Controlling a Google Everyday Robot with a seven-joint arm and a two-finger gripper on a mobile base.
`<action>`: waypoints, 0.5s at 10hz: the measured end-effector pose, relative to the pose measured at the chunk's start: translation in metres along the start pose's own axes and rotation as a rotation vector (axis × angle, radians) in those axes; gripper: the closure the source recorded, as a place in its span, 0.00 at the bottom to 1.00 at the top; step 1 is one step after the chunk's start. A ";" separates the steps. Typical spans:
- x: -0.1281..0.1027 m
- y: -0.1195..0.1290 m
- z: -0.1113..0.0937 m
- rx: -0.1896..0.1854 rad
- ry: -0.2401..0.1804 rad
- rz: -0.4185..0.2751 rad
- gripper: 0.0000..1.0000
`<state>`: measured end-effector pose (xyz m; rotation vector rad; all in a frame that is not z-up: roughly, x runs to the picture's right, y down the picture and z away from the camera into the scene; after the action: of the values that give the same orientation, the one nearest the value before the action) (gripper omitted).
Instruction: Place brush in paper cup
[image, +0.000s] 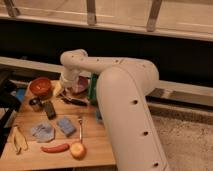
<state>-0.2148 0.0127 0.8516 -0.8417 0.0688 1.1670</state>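
The brush (74, 101), slim and dark, lies flat on the wooden table (95, 150) just in front of a purple bowl. My gripper (65, 88) hangs at the end of the white arm, right above and slightly left of the brush, between the red bowl and the purple bowl. It looks open, with nothing seen in it. A cream shape (57, 89) beside the red bowl is a finger of my gripper.
A red bowl (40, 86), a metal cup (35, 103) and a black block (48, 109) sit at the left. A fork (80, 127), blue sponge (65, 125), cloth (42, 131), red chili (55, 148) and round fruit (77, 150) lie nearer. A green object (92, 89) stands behind my arm.
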 end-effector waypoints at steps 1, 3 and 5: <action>0.000 -0.007 0.000 0.010 0.006 0.003 0.22; 0.001 -0.015 0.007 0.026 0.029 0.005 0.22; 0.008 -0.024 0.017 0.024 0.054 0.021 0.22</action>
<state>-0.1981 0.0261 0.8732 -0.8532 0.1361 1.1609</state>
